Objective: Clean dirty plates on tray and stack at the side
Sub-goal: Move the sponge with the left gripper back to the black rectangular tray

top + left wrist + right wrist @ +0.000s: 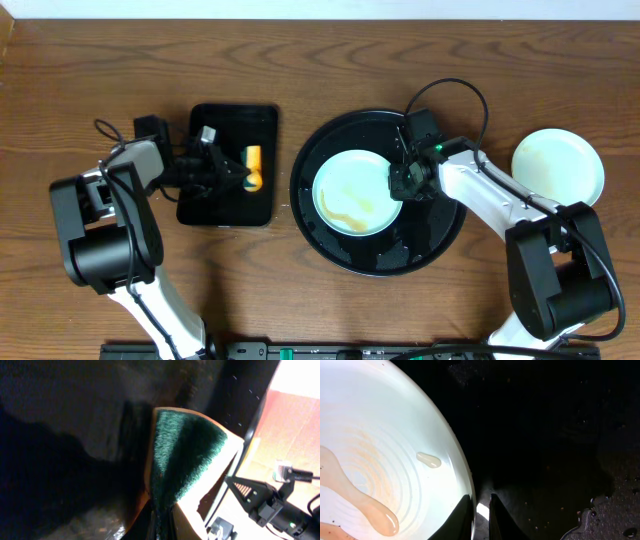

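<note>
A pale mint-blue plate [350, 195] with a brown smear lies on the large round black tray [440, 235]. My right gripper [401, 181] is shut on the plate's right rim; in the right wrist view its fingers [480, 510] straddle the rim of the plate [380, 450] over the tray [550, 435]. A pale yellowish plate [558, 165] lies on the bare wood at the right; I cannot tell whether another plate lies under it. My left gripper [236, 172] is shut on the green-yellow sponge [254, 168] [185, 450] over the small rectangular tray.
The small rectangular black tray [232, 120] stands left of the round tray. Water drops lie on the round tray's floor [600, 510]. Bare wood-grain tabletop [480, 60] surrounds both trays.
</note>
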Controlling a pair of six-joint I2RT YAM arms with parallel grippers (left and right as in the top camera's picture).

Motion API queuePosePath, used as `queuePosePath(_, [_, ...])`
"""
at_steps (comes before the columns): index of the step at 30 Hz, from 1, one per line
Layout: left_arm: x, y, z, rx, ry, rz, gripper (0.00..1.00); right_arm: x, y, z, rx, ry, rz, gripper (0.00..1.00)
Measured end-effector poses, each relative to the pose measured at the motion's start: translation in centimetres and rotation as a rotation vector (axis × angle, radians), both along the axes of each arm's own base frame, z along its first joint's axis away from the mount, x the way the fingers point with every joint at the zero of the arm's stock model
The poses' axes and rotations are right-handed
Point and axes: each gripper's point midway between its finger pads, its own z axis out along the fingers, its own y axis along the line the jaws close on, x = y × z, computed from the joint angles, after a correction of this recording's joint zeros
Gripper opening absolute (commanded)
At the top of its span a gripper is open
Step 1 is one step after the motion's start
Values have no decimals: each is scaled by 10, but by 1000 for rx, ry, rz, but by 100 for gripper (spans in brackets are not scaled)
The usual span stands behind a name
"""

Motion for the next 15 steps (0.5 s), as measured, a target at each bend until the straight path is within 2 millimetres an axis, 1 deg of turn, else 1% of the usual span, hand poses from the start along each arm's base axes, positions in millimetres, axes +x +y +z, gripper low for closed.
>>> queuePosePath(4, [0,20,-1,33,8,45,7,0,0,0,0,0,0,11])
queuePosePath(7, [1,35,3,92,-7,73,8,0,0,0,0,1,0,11])
queuePosePath(12, [5,56,23,251,-64,96,7,0,0,0,-1,2,0,11])
queuePosePath(15, [5,60,35,329,-93,94,8,-2,-1,0,-3,6,0,11])
